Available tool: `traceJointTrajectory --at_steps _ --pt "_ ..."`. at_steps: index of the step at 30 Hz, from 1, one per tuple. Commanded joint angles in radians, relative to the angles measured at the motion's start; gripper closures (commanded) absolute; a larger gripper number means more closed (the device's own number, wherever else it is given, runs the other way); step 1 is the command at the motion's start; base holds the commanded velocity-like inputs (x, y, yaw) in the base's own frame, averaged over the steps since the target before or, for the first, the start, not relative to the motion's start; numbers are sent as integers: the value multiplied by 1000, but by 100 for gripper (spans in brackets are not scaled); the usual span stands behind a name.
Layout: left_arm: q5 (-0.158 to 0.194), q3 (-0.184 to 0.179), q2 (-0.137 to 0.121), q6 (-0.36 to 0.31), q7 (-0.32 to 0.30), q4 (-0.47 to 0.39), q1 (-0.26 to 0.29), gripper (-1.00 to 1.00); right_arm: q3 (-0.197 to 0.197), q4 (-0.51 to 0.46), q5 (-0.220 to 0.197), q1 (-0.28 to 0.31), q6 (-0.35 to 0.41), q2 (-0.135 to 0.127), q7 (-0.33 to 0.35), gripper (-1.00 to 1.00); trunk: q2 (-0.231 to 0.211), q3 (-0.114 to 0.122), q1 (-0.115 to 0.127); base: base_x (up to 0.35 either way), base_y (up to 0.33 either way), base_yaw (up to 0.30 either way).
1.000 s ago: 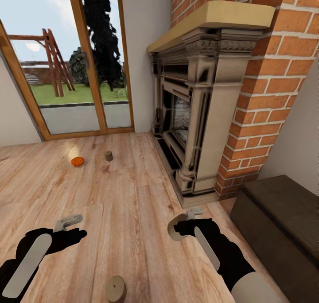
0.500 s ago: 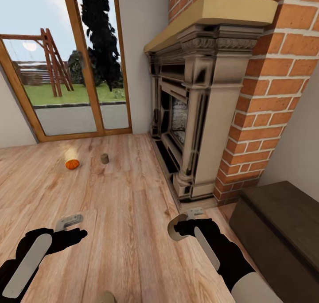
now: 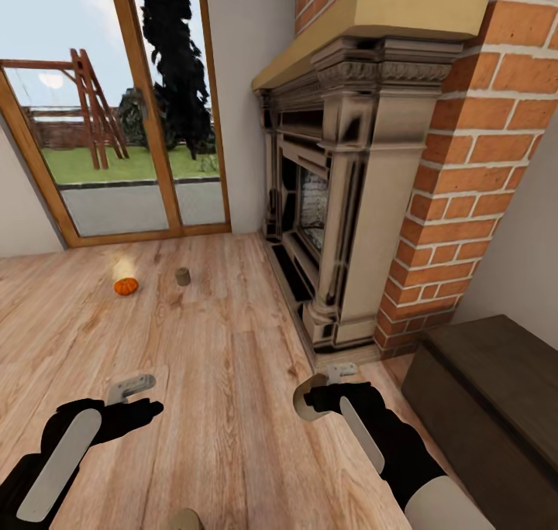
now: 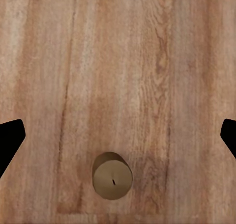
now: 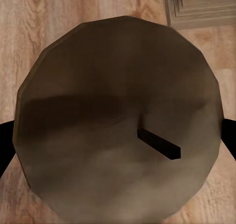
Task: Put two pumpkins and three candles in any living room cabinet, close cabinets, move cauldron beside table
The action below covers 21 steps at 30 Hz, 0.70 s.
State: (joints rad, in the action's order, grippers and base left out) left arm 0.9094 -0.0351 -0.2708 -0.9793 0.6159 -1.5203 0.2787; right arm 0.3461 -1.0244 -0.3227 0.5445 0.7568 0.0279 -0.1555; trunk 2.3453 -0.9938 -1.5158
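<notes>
My right gripper [image 3: 319, 394] is shut on a grey-brown candle [image 3: 307, 400]; in the right wrist view its round top with a dark wick [image 5: 118, 130] is held between the fingers. My left gripper [image 3: 133, 387] is open above the wooden floor, and the left wrist view looks down on a second candle [image 4: 112, 176] standing on the floor between its fingertips' line. That candle's top peeks in at the head view's lower edge [image 3: 184, 521]. Farther off on the floor sit an orange pumpkin [image 3: 125, 286] and a third candle [image 3: 183, 277]. The dark-brown cabinet [image 3: 496, 406] stands at the right, closed.
A stone-coloured fireplace surround [image 3: 349, 197] set in a brick chimney [image 3: 480, 150] rises ahead on the right. Glass doors [image 3: 116, 119] with wooden frames face a garden at the back left. Open wooden floor [image 3: 217, 375] lies between.
The view moved forward between the first two frames, sliding the near candle down to the frame's edge. Since then my left gripper has moved slightly right.
</notes>
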Motion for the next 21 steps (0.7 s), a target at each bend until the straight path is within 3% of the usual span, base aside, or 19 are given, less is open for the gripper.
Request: traceJointTrajectory --at_steps 1,5,11,13,16,18,21 --pt "10 -2 -1 -1 11 0 1 -100 2 -1 -10 1 3 0 -9 100 8 -4 -4 0 0 0" --pt "10 -2 -1 -1 13 6 3 -100 0 -31 -12 1 2 -2 -4 100 36 -17 -19 0 0 0" --pt "11 -3 -1 -1 14 18 3 -100 0 -230 -13 -5 10 -6 -4 100 78 -35 -42 0 0 0" --pt "12 -6 -1 0 15 36 2 -100 0 -246 -13 -5 12 -7 -4 100 92 -42 -50 0 0 0" --pt "8 -10 0 8 12 132 2 -100 2 -263 -13 -6 16 -8 -4 100 113 -51 -61 0 0 0" --pt "8 -11 0 47 7 197 3 -100 2 -266 -14 -6 17 -8 -4 100 127 -57 -69 0 0 0" --pt "10 -21 0 183 1 317 3 -100 3 -265 -15 -6 18 -8 -4 100 148 -67 -80 0 0 0"
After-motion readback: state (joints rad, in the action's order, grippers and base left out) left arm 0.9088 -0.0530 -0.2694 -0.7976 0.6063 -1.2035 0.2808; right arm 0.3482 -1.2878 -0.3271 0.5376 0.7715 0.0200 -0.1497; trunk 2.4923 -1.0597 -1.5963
